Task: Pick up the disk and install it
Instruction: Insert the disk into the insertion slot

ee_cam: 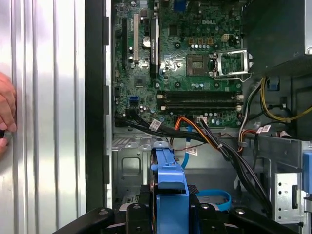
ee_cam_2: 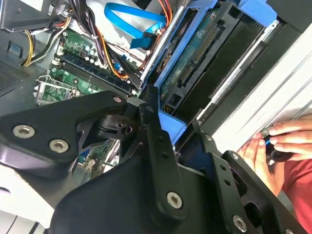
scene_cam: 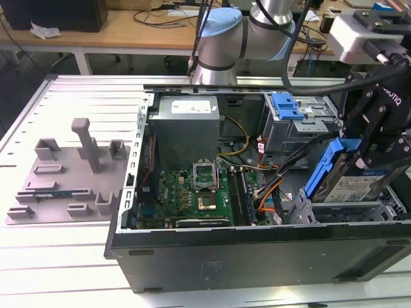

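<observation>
Gripper (scene_cam: 377, 154) clamped on disk (scene_cam: 352, 185), blue bracket (scene_cam: 319, 170) pinched in its jaws. Disk hangs tilted just under it, over drive cage (scene_cam: 308, 208) in PC case (scene_cam: 257, 256), exterior view's right.

The gripper (scene_cam: 377, 153) hides the top of the disk (scene_cam: 353, 189), and the first wrist view's edge cuts off a hand (ee_cam: 5, 114).

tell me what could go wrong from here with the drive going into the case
The disk sits tilted in the end effector over the drive bay, so its blue bracket may catch on the bay's metal edge. The loose cables beside the bay could get pinched under it. A person's hand lies close by the case and might be struck if the end effector swings out.
</observation>
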Robot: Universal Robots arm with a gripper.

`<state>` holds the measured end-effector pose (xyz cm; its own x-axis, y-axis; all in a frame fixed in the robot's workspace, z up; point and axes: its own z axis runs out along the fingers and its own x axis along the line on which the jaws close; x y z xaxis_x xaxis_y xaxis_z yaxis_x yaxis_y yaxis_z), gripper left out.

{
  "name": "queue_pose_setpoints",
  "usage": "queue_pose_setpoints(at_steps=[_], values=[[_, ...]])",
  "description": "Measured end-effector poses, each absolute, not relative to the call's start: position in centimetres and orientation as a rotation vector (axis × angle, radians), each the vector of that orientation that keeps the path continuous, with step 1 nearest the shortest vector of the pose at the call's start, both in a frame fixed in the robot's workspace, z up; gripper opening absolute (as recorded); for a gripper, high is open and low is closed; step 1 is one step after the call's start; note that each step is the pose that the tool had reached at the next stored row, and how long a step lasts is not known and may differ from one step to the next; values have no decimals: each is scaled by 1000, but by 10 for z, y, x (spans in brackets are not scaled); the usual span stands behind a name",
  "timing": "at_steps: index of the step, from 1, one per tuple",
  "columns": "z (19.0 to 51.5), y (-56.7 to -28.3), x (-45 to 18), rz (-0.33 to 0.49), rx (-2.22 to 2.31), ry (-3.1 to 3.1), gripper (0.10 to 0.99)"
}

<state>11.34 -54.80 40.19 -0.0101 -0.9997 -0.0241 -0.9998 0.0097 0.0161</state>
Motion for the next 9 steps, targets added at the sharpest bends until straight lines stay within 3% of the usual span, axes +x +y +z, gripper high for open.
queue_pose_setpoints(at_steps=[4, 5, 9], values=[[400, -548, 113, 44, -2206, 2228, 380], [400, -548, 113, 44, -2206, 2228, 506], [400, -548, 113, 45, -2206, 2228, 506]])
